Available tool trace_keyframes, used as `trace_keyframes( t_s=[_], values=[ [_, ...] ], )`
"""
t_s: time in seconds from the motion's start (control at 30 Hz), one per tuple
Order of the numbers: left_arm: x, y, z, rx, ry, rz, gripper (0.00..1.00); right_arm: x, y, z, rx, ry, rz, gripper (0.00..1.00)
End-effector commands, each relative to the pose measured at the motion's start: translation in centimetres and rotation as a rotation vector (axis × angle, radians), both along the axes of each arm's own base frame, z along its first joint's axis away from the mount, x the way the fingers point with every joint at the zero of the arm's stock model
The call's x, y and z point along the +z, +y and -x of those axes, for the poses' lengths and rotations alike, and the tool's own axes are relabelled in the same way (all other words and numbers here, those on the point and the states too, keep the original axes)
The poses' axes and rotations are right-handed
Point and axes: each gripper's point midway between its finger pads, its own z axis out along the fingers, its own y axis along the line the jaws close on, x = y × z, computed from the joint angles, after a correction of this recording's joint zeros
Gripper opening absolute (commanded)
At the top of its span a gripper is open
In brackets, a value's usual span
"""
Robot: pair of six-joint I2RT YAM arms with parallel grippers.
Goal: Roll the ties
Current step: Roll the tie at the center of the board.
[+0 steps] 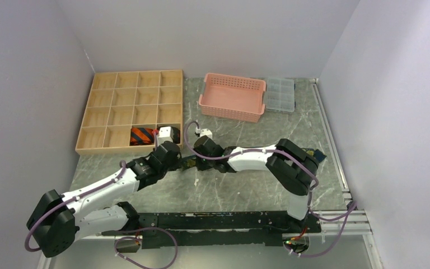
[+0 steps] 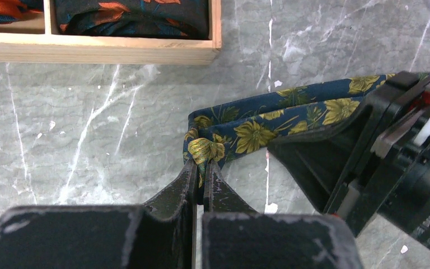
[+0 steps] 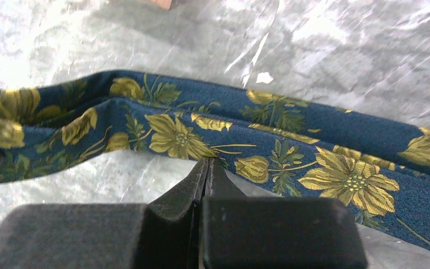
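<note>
— Where is the floral tie [image 2: 252,134]?
— On the grey table [image 2: 89,112], folded double, near the wooden tray [image 2: 117,53].
— And the left gripper [image 2: 203,168]?
— Closed tight on the folded end.
— The right gripper [image 3: 206,168]?
— Also closed, pinching the tie's lower edge further along. The striped tie [image 1: 141,135] and the leaf tie [image 2: 131,17] sit in neighbouring tray compartments.

I count three ties: one floral tie [image 2: 269,120] just in front of the one wooden tray [image 1: 101,149], plus one striped tie [image 1: 141,135] and one leaf-print tie [image 2: 131,17] inside its sixteen compartments. To the tray's right I see one pink basket [image 1: 229,115] and one clear compartment box [image 1: 280,94].
</note>
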Motion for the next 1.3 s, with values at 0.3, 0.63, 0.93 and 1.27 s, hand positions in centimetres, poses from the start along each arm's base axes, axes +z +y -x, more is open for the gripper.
trace_keyframes(
  t_s=[0.3,0.63,0.93,1.27],
  values=[
    [-0.1,0.5,0.7,0.010,0.009,0.013,0.03,1.1,0.4,-2.7,-0.065,-0.050,-0.017,0.00],
    [0.1,0.9,0.5,0.024,0.015,-0.029,0.03,5.5,-6.2,-1.2,-0.111,-0.118,0.010,0.18],
    [-0.4,0.3,0.9,-0.014,0.044,-0.025,0.03,7.4,-22.5,-5.3,-0.575,-0.171,-0.017,0.48],
    [-0.9,-0.5,1.2,-0.051,0.066,-0.005,0.03,7.3,-12.7,-12.9,-0.368,-0.098,-0.017,0.39]
  ],
)
